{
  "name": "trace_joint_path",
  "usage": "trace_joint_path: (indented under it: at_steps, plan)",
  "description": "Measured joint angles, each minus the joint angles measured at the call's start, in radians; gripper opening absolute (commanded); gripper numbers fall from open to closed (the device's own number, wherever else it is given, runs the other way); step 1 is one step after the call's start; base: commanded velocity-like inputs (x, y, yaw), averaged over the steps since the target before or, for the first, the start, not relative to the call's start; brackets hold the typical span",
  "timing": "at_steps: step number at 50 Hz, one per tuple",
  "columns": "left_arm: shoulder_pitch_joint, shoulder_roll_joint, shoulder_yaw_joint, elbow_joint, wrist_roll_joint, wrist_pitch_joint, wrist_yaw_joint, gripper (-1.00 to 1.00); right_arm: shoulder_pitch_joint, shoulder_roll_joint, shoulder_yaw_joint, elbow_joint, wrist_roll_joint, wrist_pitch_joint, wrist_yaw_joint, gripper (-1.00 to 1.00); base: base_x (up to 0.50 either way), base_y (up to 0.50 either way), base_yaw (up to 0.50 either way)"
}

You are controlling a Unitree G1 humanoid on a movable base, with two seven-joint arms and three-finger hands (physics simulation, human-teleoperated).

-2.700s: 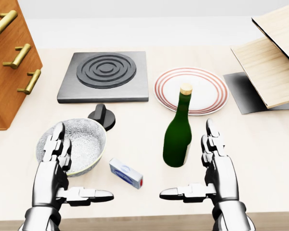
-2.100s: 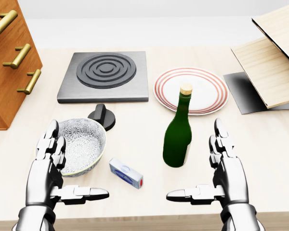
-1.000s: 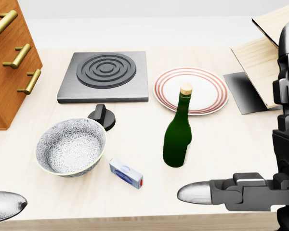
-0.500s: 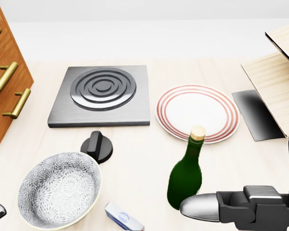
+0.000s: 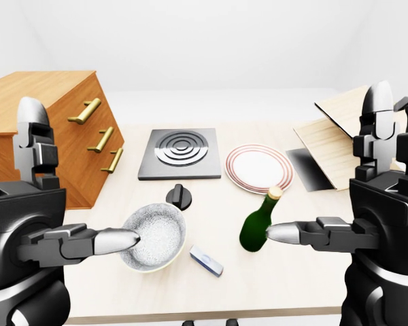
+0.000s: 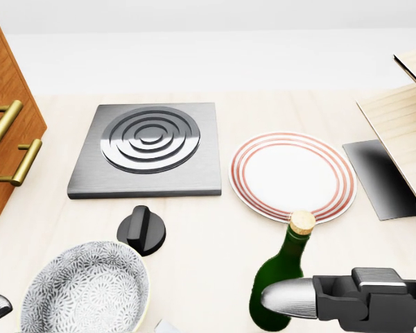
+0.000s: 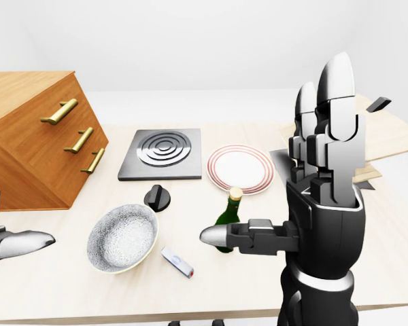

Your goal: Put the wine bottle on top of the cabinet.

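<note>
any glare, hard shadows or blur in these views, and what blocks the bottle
Left-eye view: flat, even light, sharp, no glare; the green glass wine bottle casts almost no shadow. Head view: the right hand, large and close, covers part of the bottle's lower body.

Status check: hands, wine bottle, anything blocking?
Left robot hand and right robot hand open, empty. Wine bottle upright on table, ungrasped. Bowl and plate nearby; cabinet top bare.

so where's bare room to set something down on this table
Bare tabletop lies between the cabinet and the hob, and along the near edge right of the wine bottle. It is crowded around the bowl, the knob and the small box.
</note>
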Motion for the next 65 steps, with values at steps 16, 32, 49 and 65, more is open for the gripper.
trace_joint_path:
  at_steps: [16,32,49,65]
  plan:
    - [0.003,-0.028,0.001,0.0,0.018,0.0,-0.022,1.0,0.0,0.008,0.011,0.0,-0.056,0.0,0.027,1.0,0.03,0.5,0.0]
    - [0.007,-0.048,-0.001,0.0,0.033,0.0,-0.037,1.0,0.012,0.011,-0.012,0.0,-0.034,0.0,0.023,1.0,0.01,0.18,0.0]
    - [0.011,-0.086,-0.002,0.0,0.06,0.0,-0.07,1.0,0.062,0.002,-0.105,0.0,0.039,0.0,0.025,1.0,0.0,0.0,0.0]
    - [0.009,-0.121,0.004,0.0,0.081,0.0,-0.098,1.0,0.164,-0.011,-0.241,0.0,0.167,0.0,0.017,1.0,0.0,0.0,0.0]
